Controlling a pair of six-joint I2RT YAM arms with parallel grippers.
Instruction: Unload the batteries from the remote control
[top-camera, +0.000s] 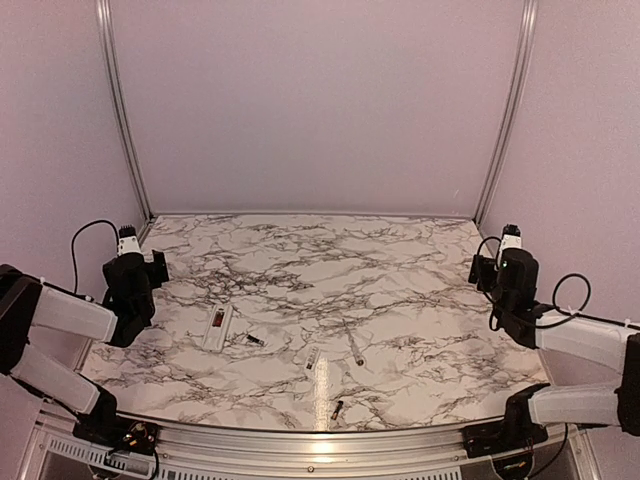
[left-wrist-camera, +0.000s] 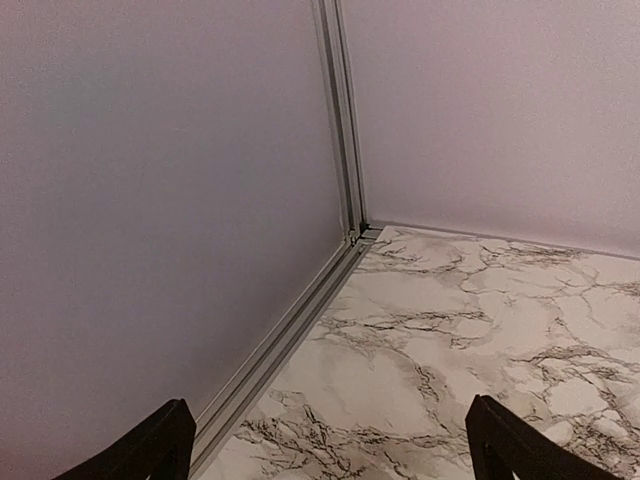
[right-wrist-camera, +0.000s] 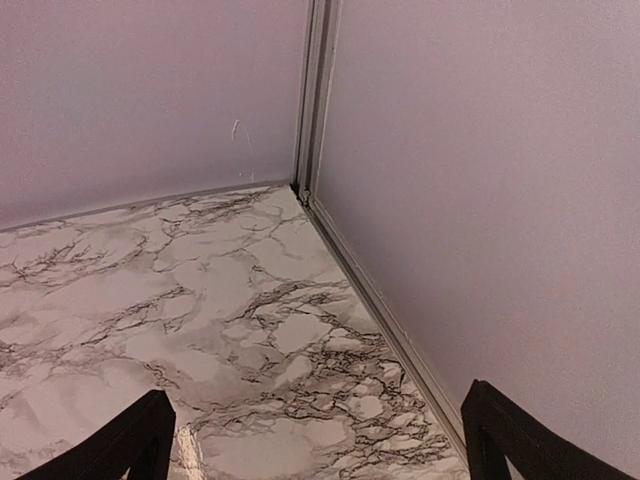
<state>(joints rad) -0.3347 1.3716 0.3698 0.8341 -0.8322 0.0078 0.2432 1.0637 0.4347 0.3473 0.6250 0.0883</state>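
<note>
Batteries (top-camera: 255, 340) lie loose on the table (top-camera: 400, 270), two of them, each a tiny dark cylinder. The first sits just to the right of the remote control (top-camera: 218, 327), apart from it. The second battery (top-camera: 337, 409) rests near the front edge, beside a bright streak of glare on the tabletop. One remote control is in view, a slim white plastic bar lying flat in the left half of the table with its dark-reddish recess facing up. The batteries are outside that recess. Right of the first battery lies a single shorter white cover piece (top-camera: 313, 359). Just beyond it is one thin grey rod (top-camera: 355, 349), set on a slant. None of these five items touches another, and nothing covers them. The tabletop is smooth and glossy, white with grey-black marble veining, and has a metal rail along its front. Matt pale lilac panels enclose it on three sides, joined at the back corners by upright aluminium profiles. The two arms, made of white links and black joints with looping black cables, sit folded at the left and right edges, well apart from everything on the table. The left gripper (left-wrist-camera: 328, 420) points at the back left corner, its black fingers spread wide with only bare marble between them. The right gripper (right-wrist-camera: 318, 400) faces the back right corner, its jaws likewise released and holding nothing.
</note>
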